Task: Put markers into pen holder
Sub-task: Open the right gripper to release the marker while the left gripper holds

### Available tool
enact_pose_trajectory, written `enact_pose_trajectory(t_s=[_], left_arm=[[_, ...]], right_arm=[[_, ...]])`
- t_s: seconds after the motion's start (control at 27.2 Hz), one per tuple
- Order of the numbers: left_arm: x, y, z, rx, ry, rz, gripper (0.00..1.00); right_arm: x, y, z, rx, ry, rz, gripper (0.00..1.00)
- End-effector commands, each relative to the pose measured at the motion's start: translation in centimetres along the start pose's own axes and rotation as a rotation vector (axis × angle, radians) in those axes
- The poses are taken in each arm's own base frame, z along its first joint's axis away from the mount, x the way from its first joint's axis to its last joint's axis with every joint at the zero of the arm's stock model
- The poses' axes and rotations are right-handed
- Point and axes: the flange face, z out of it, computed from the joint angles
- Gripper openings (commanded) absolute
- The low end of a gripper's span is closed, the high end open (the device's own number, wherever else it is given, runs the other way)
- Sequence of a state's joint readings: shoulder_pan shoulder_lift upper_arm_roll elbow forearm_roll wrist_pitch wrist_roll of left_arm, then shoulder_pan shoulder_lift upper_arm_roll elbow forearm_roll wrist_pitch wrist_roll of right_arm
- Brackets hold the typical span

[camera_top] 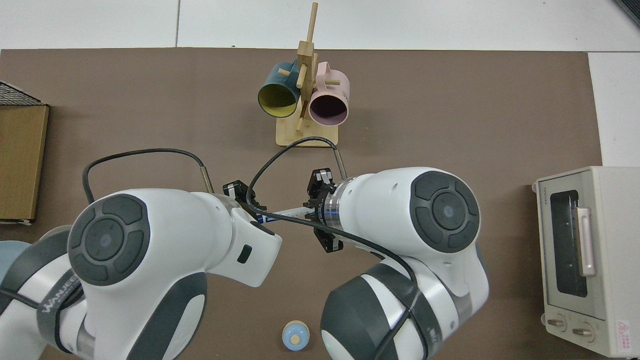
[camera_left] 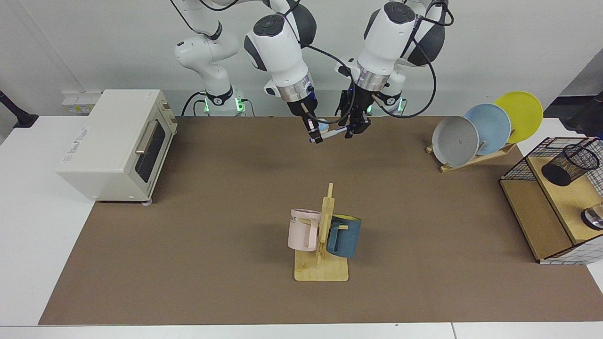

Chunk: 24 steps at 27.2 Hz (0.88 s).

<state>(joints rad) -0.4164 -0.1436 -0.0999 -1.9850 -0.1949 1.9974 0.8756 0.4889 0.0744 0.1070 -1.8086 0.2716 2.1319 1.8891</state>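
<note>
A handover is judged to be in progress in the upper middle of the facing view, above the far edge of the brown worktop [camera_left: 198, 235]. The marker [camera_left: 332, 133] is held roughly level and clear of the surface. Its white end is clamped in the right tool [camera_left: 314, 133], whose fingers are closed on the barrel. The left tool [camera_left: 354, 128] is set at the capped blue end; whether its fingers have closed on the cap cannot be told from either view. In the top view only a short stretch of the marker [camera_top: 280, 215] is seen between the two wrists, the rest being covered by the arms.

The pen holder [camera_left: 569, 164] is seen at the right edge of the facing view, upright on the wooden shelf of a wire basket [camera_left: 518, 167], well apart from the marker.

Risks noted:
- If the right tool is released before the left has a firm grip, the marker is likely to be dropped onto the worktop.
- A grip on the cap alone may let the barrel slip or swing.
- The two wrists are very close; contact between the tools or snagging on the looping cables is possible.
- The holder is light, so it could be pushed or tipped at insertion.
</note>
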Motion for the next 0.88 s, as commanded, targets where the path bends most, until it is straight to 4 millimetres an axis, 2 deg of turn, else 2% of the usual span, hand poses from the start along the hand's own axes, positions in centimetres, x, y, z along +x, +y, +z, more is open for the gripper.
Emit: enact_pose_trajectory(t_s=[0.0,0.18,0.44,0.51,0.55,0.59,0.62,0.66,0.7,0.73,0.84], left_arm=[[0.08,0.89,0.11,0.002,0.019,-0.01,0.52],[-0.01,0.86,0.14,-0.001,0.015,-0.009,0.43],[-0.08,0.88,0.2,-0.001,0.006,-0.004,0.03],[-0.11,0.9,0.22,-0.002,0.003,-0.002,0.0],[-0.11,0.9,0.22,-0.002,0.003,-0.002,0.0],[-0.12,0.89,0.22,-0.001,0.002,-0.002,0.0],[-0.19,0.87,0.14,-0.001,0.002,-0.003,0.0],[-0.2,0.86,0.14,0.0,0.001,-0.001,0.0],[-0.26,0.82,0.14,-0.001,0.0,-0.001,0.0],[-0.26,0.82,0.14,-0.001,0.0,-0.001,0.0],[-0.27,0.83,0.15,-0.002,-0.001,0.001,0.0]], right_arm=[[0.07,-0.29,0.3,0.016,0.014,0.01,0.0],[0.11,-0.26,0.37,0.015,0.016,0.008,0.0],[0.31,-0.32,0.39,0.015,0.018,0.003,0.0],[0.28,-0.33,0.34,0.015,0.018,-0.001,0.0],[0.32,-0.4,0.25,0.016,0.016,0.003,0.19],[0.27,-0.46,0.21,0.017,0.013,0.006,0.28],[0.3,-0.46,0.31,0.014,0.014,0.006,0.31],[0.32,-0.48,0.41,0.012,0.014,0.005,0.44],[0.3,-0.52,0.33,0.016,0.016,0.002,0.76],[0.34,-0.49,0.41,0.013,0.018,0.0,0.99],[0.34,-0.45,0.39,0.009,0.021,-0.012,1.0]])
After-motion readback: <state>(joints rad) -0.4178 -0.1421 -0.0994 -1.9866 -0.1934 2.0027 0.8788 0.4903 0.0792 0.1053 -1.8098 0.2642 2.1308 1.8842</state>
